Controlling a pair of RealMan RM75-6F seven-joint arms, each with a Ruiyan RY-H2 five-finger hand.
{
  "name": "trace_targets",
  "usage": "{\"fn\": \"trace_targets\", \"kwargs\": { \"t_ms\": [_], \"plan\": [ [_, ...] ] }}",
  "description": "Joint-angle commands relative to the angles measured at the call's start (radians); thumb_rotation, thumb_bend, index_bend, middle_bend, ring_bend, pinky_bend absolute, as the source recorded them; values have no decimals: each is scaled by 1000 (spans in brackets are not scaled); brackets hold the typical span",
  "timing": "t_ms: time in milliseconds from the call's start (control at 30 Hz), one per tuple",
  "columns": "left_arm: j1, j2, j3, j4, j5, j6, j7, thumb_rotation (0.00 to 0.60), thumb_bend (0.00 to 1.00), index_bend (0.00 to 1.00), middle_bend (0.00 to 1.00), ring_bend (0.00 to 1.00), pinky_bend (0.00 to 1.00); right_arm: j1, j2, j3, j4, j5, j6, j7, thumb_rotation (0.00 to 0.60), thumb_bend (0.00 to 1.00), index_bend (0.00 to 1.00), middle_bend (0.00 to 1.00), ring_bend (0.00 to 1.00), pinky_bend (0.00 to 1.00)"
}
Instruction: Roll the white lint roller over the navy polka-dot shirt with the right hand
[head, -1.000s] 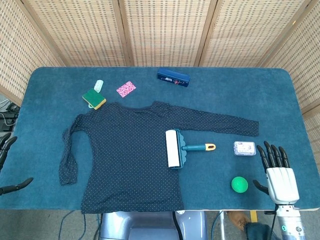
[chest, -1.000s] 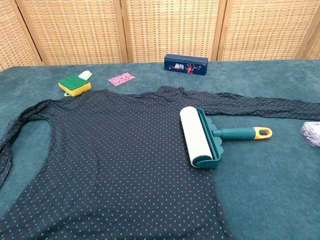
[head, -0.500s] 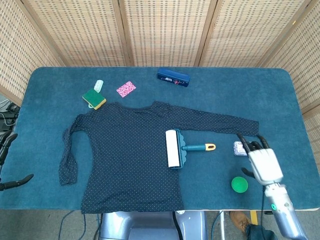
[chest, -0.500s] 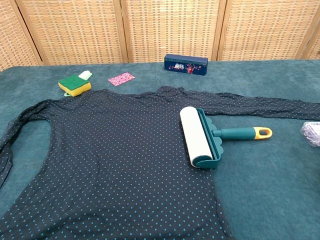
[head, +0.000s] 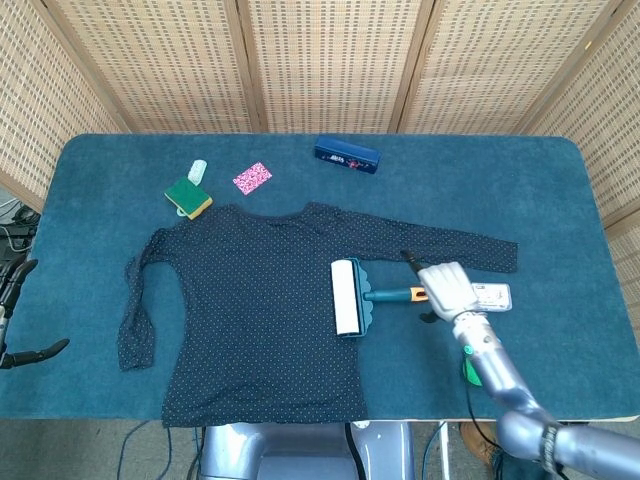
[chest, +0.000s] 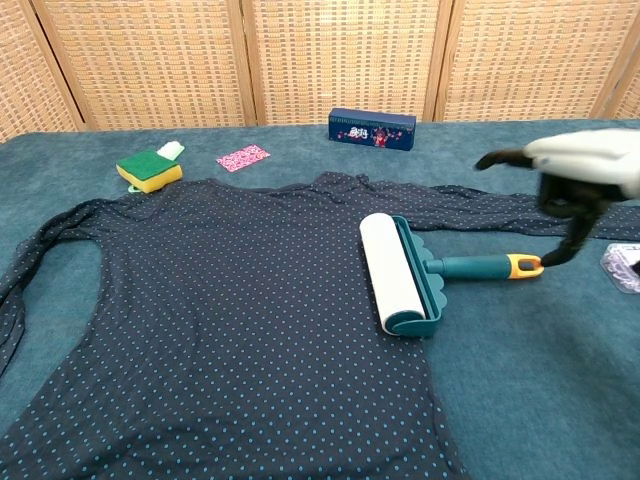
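Observation:
The navy polka-dot shirt (head: 250, 310) (chest: 220, 310) lies flat on the table, one sleeve stretched out to the right. The white lint roller (head: 347, 296) (chest: 392, 272) rests on the shirt's right edge, its teal handle with a yellow tip (chest: 524, 265) pointing right. My right hand (head: 447, 286) (chest: 575, 175) hovers over the handle's yellow end with fingers spread, holding nothing; one fingertip (chest: 550, 257) is close to the tip. My left hand (head: 18, 320) shows only as dark fingers at the far left edge, off the table.
A green-and-yellow sponge (head: 188, 197), a pink card (head: 252, 178) and a dark blue box (head: 346, 155) sit behind the shirt. A small clear packet (head: 492, 296) lies right of the handle, and a green ball (head: 468, 368) is partly hidden by my right forearm.
My right hand has moved from the table's front right corner leftward and inward to above the roller handle. The roller and shirt have not moved.

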Motion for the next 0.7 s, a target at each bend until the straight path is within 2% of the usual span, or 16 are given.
{"fn": "trace_targets", "kwargs": {
  "t_ms": [33,167,300,500,700],
  "plan": [
    [-2,1,-1,2,-5,-5,-4,600,0,0,0,0,0,108,-109,-4,56,156,-12,-114,600,0,10,1000,1000,1000],
    [-7,3,-3,3,-11,-14,-10,600,0,0,0,0,0,157,-178,-13,103,224,17,-161,600,10,79,1000,1000,1000],
    [-8,7,-4,5,-15,-18,-20,600,0,0,0,0,0,203,-234,-26,155,288,45,-202,600,100,185,1000,1000,1000],
    [-10,11,-5,7,-17,-23,-32,600,0,0,0,0,0,231,-253,-43,177,312,62,-210,600,239,334,1000,1000,1000],
    [-11,13,-4,6,-15,-24,-36,600,0,0,0,0,0,253,-265,-65,198,326,70,-219,600,304,373,1000,1000,1000]
  ]
}}
